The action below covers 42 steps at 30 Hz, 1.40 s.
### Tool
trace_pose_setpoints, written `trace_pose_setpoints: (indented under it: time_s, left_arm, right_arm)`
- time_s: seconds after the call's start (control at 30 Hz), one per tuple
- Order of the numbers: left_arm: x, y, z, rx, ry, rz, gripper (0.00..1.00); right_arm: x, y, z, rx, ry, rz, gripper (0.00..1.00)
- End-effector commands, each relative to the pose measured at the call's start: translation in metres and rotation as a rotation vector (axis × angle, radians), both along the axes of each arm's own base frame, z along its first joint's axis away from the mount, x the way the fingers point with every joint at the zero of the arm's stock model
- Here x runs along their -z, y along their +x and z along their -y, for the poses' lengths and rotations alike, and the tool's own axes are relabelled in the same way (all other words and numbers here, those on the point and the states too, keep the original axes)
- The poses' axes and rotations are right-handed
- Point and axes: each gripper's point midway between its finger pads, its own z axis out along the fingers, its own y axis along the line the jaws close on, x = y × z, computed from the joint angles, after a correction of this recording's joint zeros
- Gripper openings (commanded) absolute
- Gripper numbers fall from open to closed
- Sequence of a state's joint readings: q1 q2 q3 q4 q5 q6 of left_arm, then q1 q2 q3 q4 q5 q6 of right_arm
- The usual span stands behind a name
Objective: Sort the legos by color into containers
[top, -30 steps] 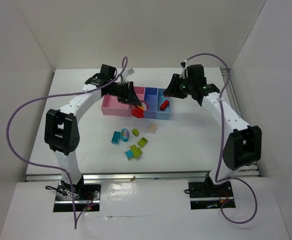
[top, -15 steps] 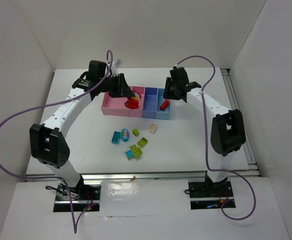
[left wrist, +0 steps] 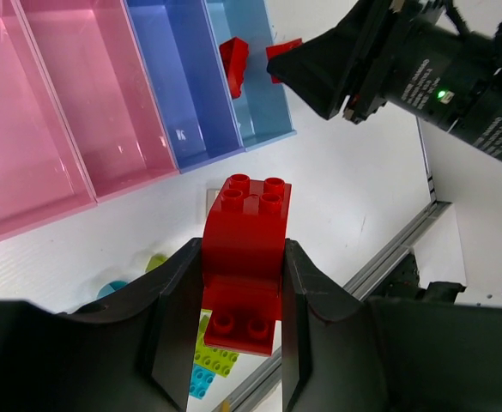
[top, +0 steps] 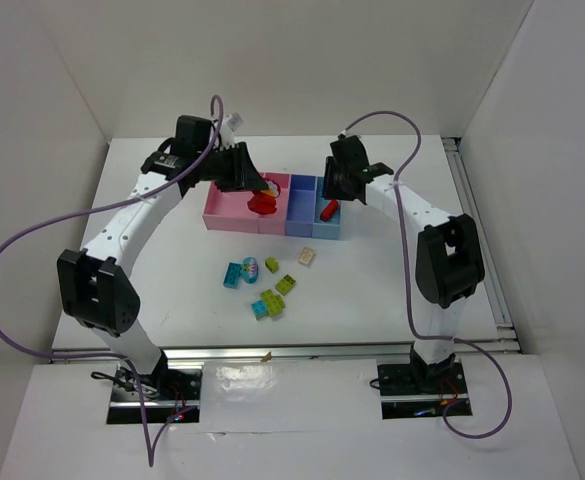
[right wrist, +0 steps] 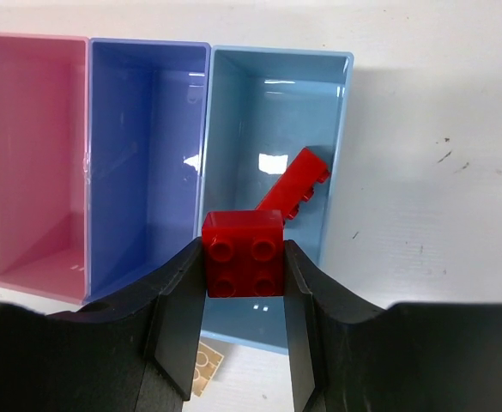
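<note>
The left end effector (left wrist: 242, 253) is gripping a red brick (left wrist: 252, 210) and swinging back beside the pink bins (top: 230, 212). The right end effector (right wrist: 242, 283), clamping a second red brick (right wrist: 242, 249), is closing in above the light blue bin (right wrist: 336, 154), where a third red brick (right wrist: 295, 182) is lying below it, likely dropping first.

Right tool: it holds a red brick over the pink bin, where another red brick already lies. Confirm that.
Wrong bin. The right tool holds its red brick over the light blue bin, not a pink one, and the other red brick lies in that light blue bin. The right wrist view shows it.
</note>
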State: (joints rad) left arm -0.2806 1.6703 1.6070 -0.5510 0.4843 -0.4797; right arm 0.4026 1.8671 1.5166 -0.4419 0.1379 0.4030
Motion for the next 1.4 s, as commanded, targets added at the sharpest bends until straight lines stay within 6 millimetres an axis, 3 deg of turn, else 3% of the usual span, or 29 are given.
trace_pose_setpoints:
  time_s: [0.0,0.1,0.17,0.23,0.37,0.43,0.5,0.53,0.6,0.63,0.7,0.83,0.9,1.07,1.37]
  left_arm:
    - [-0.028,0.003,0.003,-0.020,-0.030,0.048,0.00]
    - [-0.030,0.007,0.002,-0.036,-0.032,0.060,0.00]
    - [-0.036,0.006,0.001,-0.052,-0.047,0.082,0.00]
    - [-0.043,0.006,0.001,-0.052,-0.054,0.103,0.00]
    - [-0.039,0.010,0.004,-0.042,-0.056,0.086,0.00]
    - [-0.036,0.012,0.003,-0.028,-0.056,0.083,0.00]
    - [-0.043,0.014,0.006,0.019,-0.081,0.121,0.00]
    - [-0.043,0.014,0.008,0.045,-0.104,0.117,0.00]
    - [-0.055,0.014,0.013,0.141,-0.199,0.142,0.00]
    - [-0.056,0.012,0.016,0.197,-0.240,0.150,0.00]
    - [-0.059,-0.004,0.024,0.320,-0.370,0.095,0.00]
    - [-0.062,-0.003,0.028,0.386,-0.463,0.102,0.00]
    - [-0.068,-0.006,0.030,0.413,-0.510,0.111,0.00]
    - [-0.073,-0.002,0.034,0.432,-0.564,0.089,0.00]
    - [-0.097,0.029,0.029,0.176,-0.621,0.109,0.00]
  right_arm:
    - [-0.012,0.009,-0.007,0.003,-0.019,0.040,0.40]
    - [-0.009,0.010,-0.007,-0.007,-0.033,0.032,0.51]
    - [-0.020,0.014,-0.009,-0.013,-0.031,0.053,0.54]
    - [-0.019,0.012,-0.008,-0.013,-0.034,0.044,0.64]
    - [-0.034,0.008,-0.009,-0.032,-0.019,0.063,0.69]
    - [-0.060,0.004,-0.010,-0.043,0.012,0.108,0.69]
    - [-0.064,-0.013,-0.017,-0.116,0.053,0.113,0.69]
    - [-0.094,-0.020,-0.022,-0.147,0.109,0.188,0.69]
    - [-0.098,-0.043,-0.031,-0.253,0.184,0.188,0.70]
    - [-0.124,-0.049,-0.029,-0.286,0.237,0.250,0.73]
    - [-0.140,-0.070,-0.043,-0.418,0.327,0.267,0.80]
    - [-0.179,-0.096,-0.055,-0.551,0.430,0.345,0.89]
    - [-0.184,-0.110,-0.066,-0.637,0.487,0.329,0.93]
    - [-0.187,-0.112,-0.078,-0.708,0.541,0.325,0.96]
    - [-0.190,-0.113,-0.093,-0.686,0.723,0.376,0.96]
